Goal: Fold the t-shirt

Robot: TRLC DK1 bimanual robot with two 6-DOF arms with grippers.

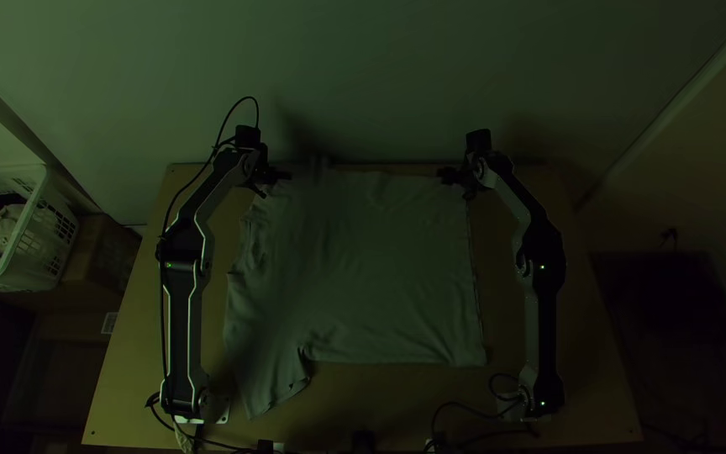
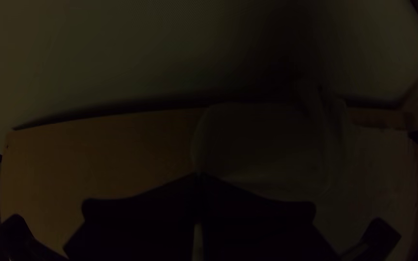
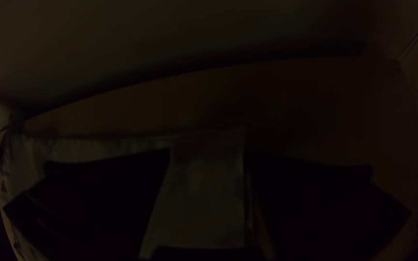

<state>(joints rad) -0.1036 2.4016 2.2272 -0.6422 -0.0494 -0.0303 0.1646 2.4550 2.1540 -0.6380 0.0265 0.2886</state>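
"Where can my hands go?"
"Bare strip of table between t-shirt and my right arm. More bare wood nearside of the hem. Air's open over the cloth, between my left gripper and right gripper."
"Blockers?"
"Wall just behind the far edge. My left arm makes that side tight. Cables loop near my right base."

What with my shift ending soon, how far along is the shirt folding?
Spreading looks done: the t-shirt lies unfolded on the table. The right gripper is open over a corner of it; the left gripper is shut by the cloth, whether holding any I can't tell. No fold looks made, so all folding is left.
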